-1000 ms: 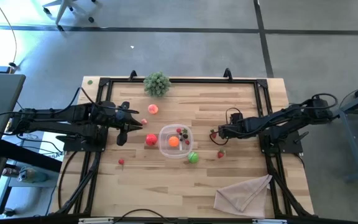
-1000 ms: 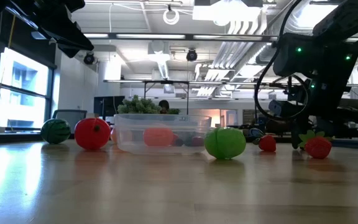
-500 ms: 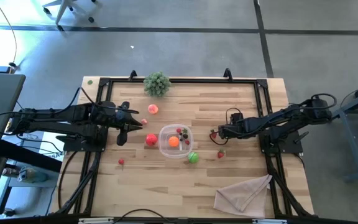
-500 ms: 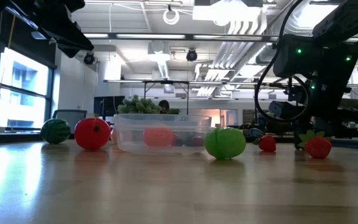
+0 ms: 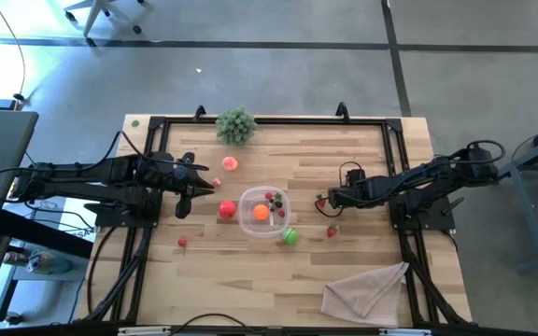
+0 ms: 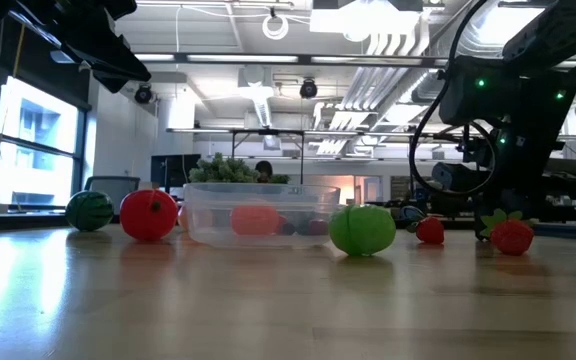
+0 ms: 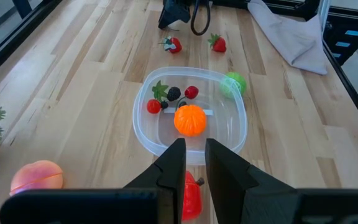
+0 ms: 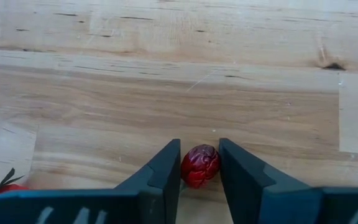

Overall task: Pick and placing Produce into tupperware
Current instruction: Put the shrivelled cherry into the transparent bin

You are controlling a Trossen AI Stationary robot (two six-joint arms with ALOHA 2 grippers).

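Observation:
The clear tupperware (image 5: 262,212) (image 7: 229,134) sits mid-table and holds an orange (image 7: 190,119), small red berries and a dark one. A red tomato (image 5: 227,210) rests against its left wall, and a green ball (image 5: 290,236) lies at its near right corner. My left gripper (image 5: 204,186) (image 7: 194,146) hovers above the tomato, open by a narrow gap and holding nothing. My right gripper (image 5: 325,199) (image 8: 199,149) is down at the table right of the tupperware, shut on a small dark-red berry (image 8: 200,165). A strawberry (image 7: 173,45) lies beside it. My right gripper has the dark-red berry's two sides (image 8: 185,168) pinched between its two fingers. The fingers (image 8: 166,171) come in low, from the table's right. The berry rests on the wooden table top.
A second strawberry (image 5: 332,231) lies nearer the near edge. A peach (image 5: 230,164), a small red piece (image 5: 217,182) and a tiny strawberry (image 5: 182,244) lie on the left half. The grey-green sprig (image 5: 236,124) stands at the far edge, the beige cloth (image 5: 367,289) near right.

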